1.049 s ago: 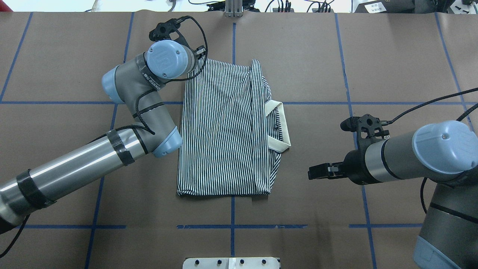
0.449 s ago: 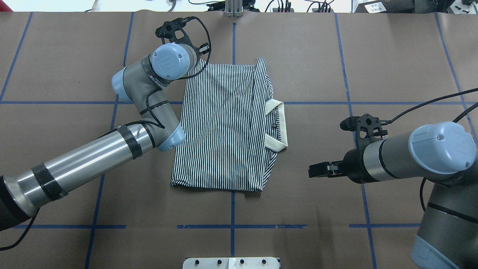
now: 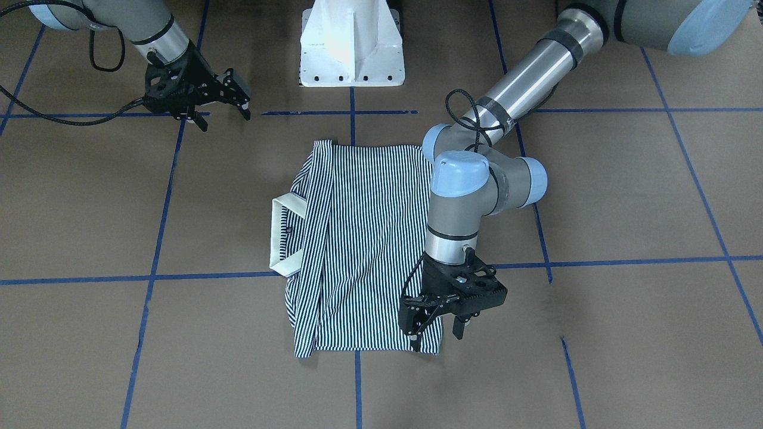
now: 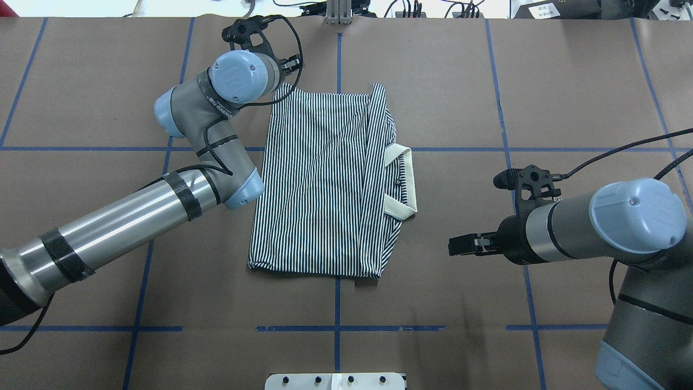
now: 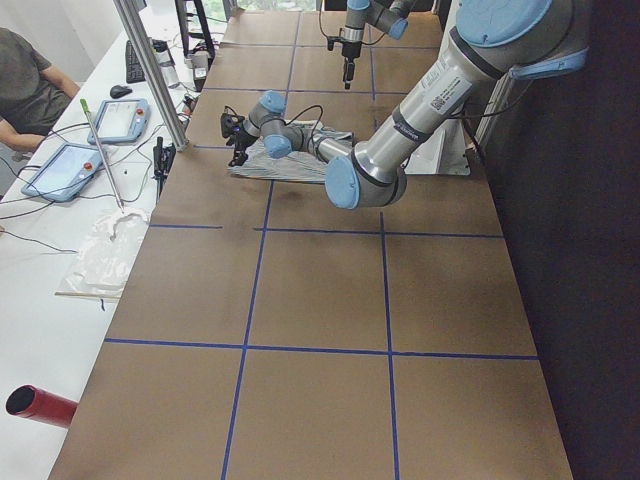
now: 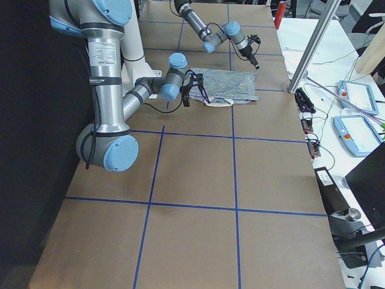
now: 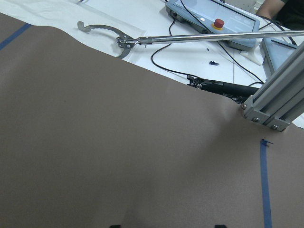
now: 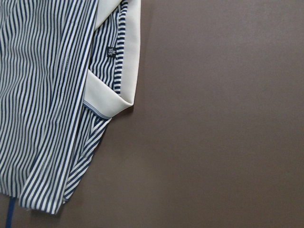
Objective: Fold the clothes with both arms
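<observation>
Jaws spread on both arms: left jaws hang over a far corner of the shirt [image 4: 319, 184], right jaws wait well apart. Within 1 second the shirt skewed, then settled folded mid-way across the surface [image 4: 487, 108]. We judge the corner released, next fold due.
</observation>
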Motion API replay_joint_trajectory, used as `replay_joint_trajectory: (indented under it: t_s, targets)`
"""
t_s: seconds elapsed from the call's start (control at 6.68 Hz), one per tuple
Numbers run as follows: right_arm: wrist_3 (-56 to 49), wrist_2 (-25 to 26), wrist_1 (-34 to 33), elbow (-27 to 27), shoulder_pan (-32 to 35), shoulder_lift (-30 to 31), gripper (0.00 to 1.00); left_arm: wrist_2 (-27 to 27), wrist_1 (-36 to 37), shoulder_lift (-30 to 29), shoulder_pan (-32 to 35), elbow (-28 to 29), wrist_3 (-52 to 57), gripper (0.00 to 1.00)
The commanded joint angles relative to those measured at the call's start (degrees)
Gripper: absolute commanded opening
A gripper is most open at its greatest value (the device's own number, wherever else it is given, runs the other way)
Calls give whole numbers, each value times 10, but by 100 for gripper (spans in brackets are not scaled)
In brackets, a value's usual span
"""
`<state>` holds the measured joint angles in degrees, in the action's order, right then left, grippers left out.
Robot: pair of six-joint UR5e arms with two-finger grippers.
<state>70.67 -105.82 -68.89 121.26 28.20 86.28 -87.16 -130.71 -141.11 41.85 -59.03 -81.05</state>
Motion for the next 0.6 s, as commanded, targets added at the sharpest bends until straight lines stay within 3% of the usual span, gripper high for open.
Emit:
replay_joint_trajectory:
  t_s: [0.0, 0.15, 0.3, 0.45]
  targets:
    - [0, 46, -121, -7, -23, -61, 100, -63, 14, 34, 3, -61, 5, 100]
    - [-1, 73, -222, -32, -38, -153, 100, -83, 58, 66, 3, -118, 7, 100]
    - [-3, 87, -263, -71, -52, -219, 100, -84, 114, 107, 3, -198, 11, 100]
    - [-11, 112, -260, -91, -69, -232, 100, -84, 164, 133, 4, -258, 54, 100]
